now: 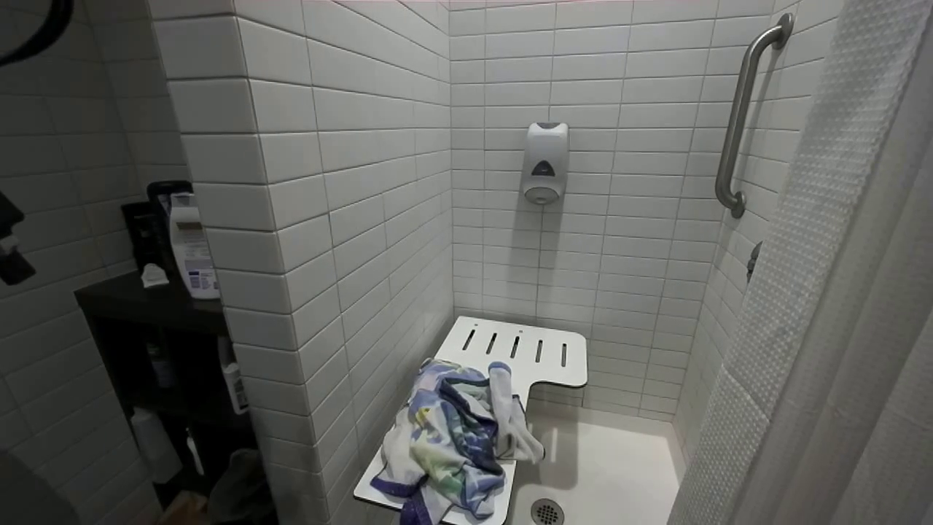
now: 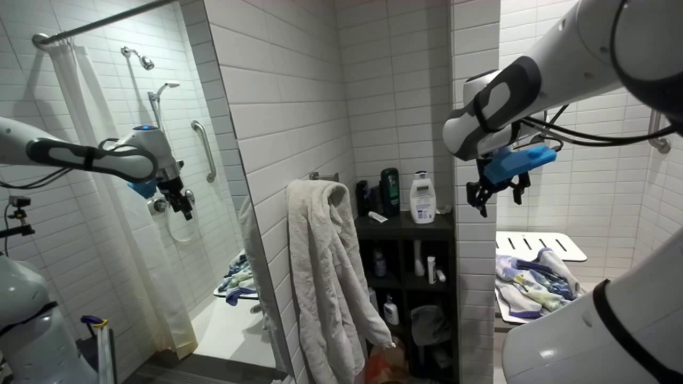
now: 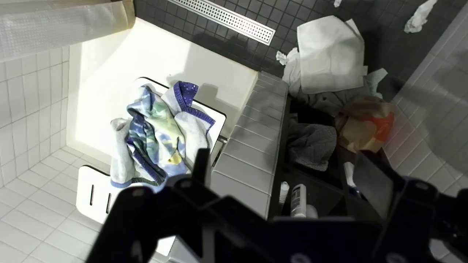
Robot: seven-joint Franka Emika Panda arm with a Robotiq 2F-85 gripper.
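1. White tiled walls [image 1: 364,182] line the shower and the niche next to it.
2. A pale shower curtain [image 1: 824,328] hangs down the right edge of an exterior view.
3. A tall mirror [image 2: 203,234] fills the left part of an exterior view, with the shower reflected in it.
4. The robot arm [image 2: 576,58], white with dark bands, carries a blue pad [image 2: 520,162] near its wrist.
5. A dark shelf unit [image 2: 397,230] stands beside the tiled partition.
6. The white slotted bench [image 1: 576,372] sits against a wall, above the shower floor [image 1: 616,459].
7. A light gray towel [image 2: 323,266] hangs in long folds near the mirror.
8. The patterned cloth [image 1: 455,437], blue, green, yellow and white with purple trim, lies crumpled on the bench, partly spilling over its edge.
9. A metal grab bar [image 1: 740,109] is fixed upright to a shower wall.
10. A white soap dispenser [image 1: 545,164] is mounted above the bench.
11. The pincer [image 2: 499,202] hangs higher than the bench, its fingers [image 3: 371,182] spread wide, well apart from the cloth.
12. A white lotion bottle [image 2: 422,197] stands on the shelf unit near a dark green bottle [image 2: 390,192].
13. A round drain [image 1: 547,512] lies in the shower floor.
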